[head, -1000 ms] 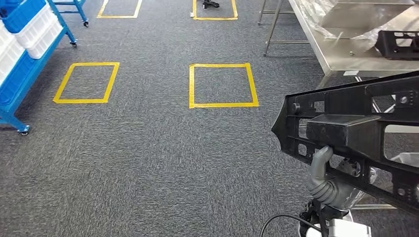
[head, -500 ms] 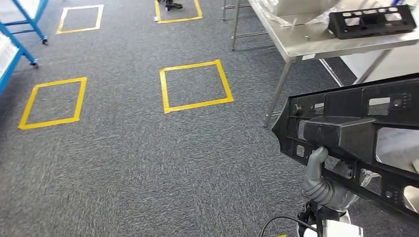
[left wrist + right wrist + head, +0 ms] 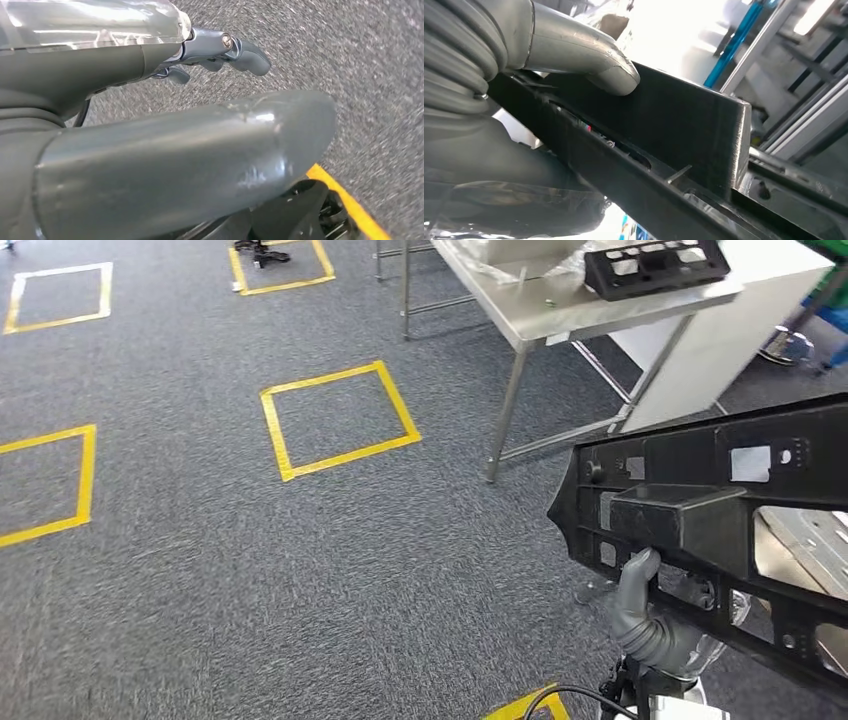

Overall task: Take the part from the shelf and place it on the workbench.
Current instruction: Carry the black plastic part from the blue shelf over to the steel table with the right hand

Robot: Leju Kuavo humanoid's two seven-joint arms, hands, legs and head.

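Under the boxy block of the black part (image 3: 720, 510), my right hand (image 3: 650, 625) grips from below, thumb pressed against the block's side, holding the long frame up over the grey carpet (image 3: 250, 580). My left hand (image 3: 220, 50) hangs with fingers loosely curled, holding nothing. Ahead stands the steel workbench (image 3: 530, 320), another black part (image 3: 655, 265) lying on it.

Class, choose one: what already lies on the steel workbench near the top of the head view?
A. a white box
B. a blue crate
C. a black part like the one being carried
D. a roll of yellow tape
C: a black perforated part lies on the workbench, resembling the carried part that the right hand holds.
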